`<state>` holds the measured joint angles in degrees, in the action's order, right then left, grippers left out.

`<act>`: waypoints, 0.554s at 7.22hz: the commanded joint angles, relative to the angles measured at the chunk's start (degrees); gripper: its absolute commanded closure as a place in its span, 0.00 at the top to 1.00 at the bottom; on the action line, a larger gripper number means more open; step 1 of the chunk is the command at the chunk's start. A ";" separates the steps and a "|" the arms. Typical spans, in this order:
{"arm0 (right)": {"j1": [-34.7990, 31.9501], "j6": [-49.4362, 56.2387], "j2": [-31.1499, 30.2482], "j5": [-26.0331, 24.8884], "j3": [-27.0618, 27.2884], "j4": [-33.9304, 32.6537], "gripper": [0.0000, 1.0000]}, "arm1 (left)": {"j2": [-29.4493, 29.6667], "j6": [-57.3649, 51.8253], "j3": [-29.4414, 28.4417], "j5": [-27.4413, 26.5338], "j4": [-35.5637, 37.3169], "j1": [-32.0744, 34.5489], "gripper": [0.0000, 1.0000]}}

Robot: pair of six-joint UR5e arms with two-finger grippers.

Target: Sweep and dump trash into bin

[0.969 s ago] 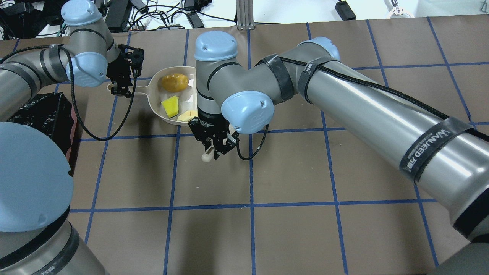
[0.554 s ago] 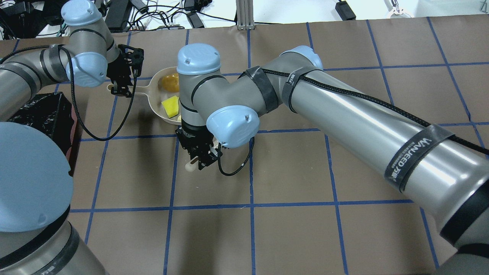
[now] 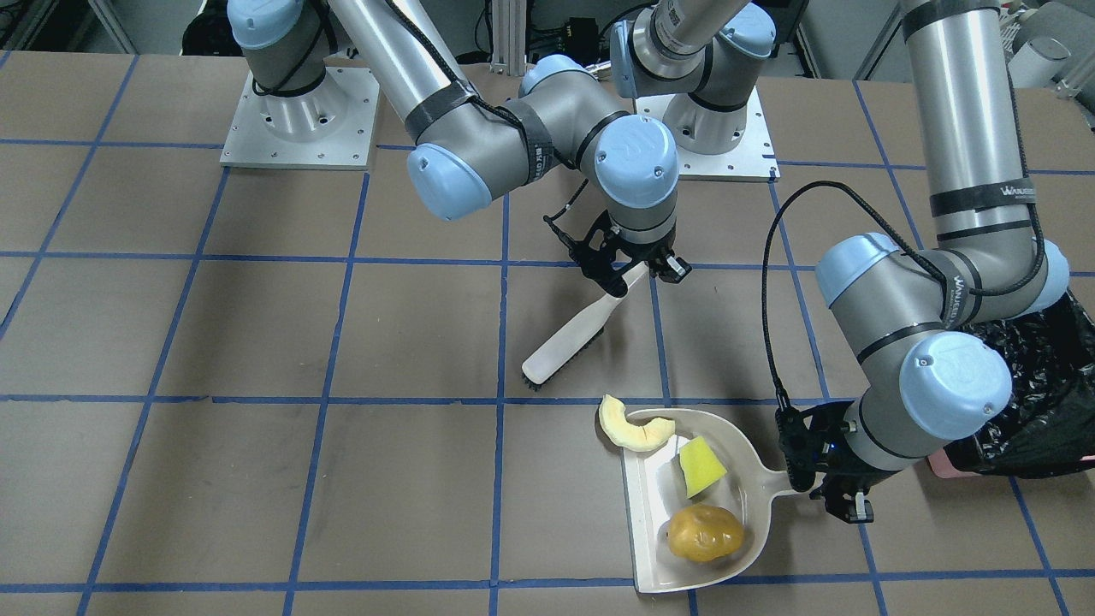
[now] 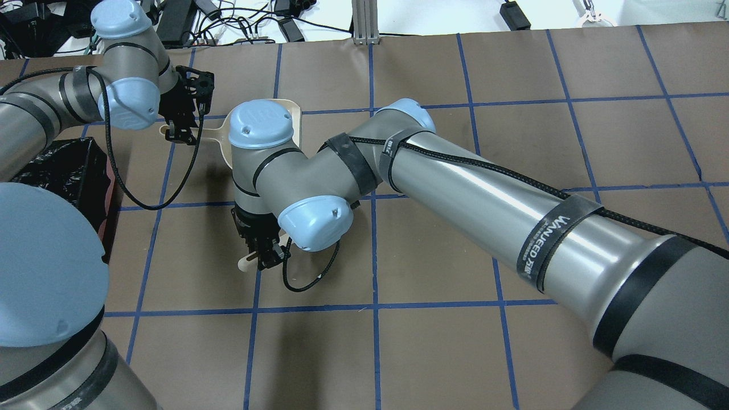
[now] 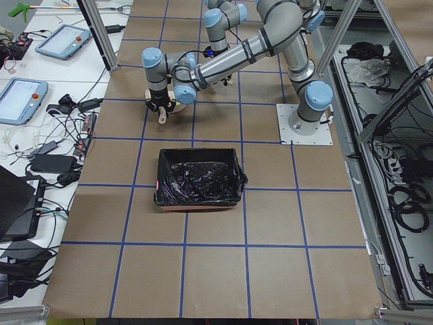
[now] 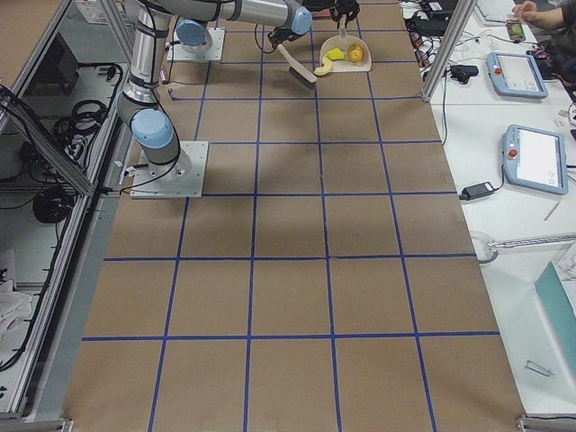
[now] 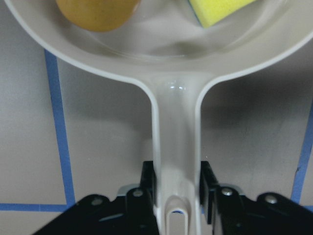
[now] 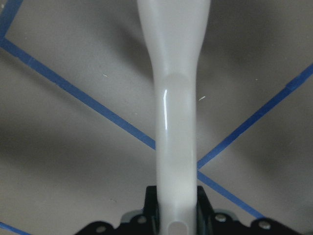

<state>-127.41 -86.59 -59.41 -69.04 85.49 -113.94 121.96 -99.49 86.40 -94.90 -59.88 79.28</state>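
The beige dustpan [image 3: 650,522] lies flat on the table. In it are the golden-brown lump [image 3: 704,532] and the yellow-green wedge [image 3: 701,466]. The pale crescent slice [image 3: 633,425] rests at the pan's open lip, partly over the table. My left gripper [image 3: 834,486] is shut on the dustpan handle [image 7: 176,147]. My right gripper [image 3: 629,269] is shut on the white brush [image 3: 573,338], whose bristle end is above the table a little short of the pan. The black-lined bin [image 5: 199,177] stands beside my left arm. In the overhead view my right wrist hides the pan's contents.
Brown table [image 4: 433,319] with a blue tape grid. The bin [image 4: 62,165] sits close to my left forearm at the table's left side. Cables and power bricks [image 4: 245,23] lie beyond the far edge. Arm bases [image 3: 299,120] stand at the robot's side.
My right arm has drawn the brush back from the dustpan, toward the robot and to its left; its wrist now covers the pan in the overhead view. The left arm has not moved.
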 commanded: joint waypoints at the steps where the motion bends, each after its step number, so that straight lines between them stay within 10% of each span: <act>1: -0.65 -4.36 1.05 1.79 -2.07 -1.11 0.00 | -0.05 0.00 0.00 0.07 0.03 0.00 0.18; 4: -1.52 -6.04 2.37 2.42 -3.14 -1.28 0.00 | -0.14 0.00 0.00 0.07 -0.06 0.00 0.18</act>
<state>-128.49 -91.72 -57.45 -66.79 82.56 -115.07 121.87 -99.49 86.40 -94.84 -59.91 79.28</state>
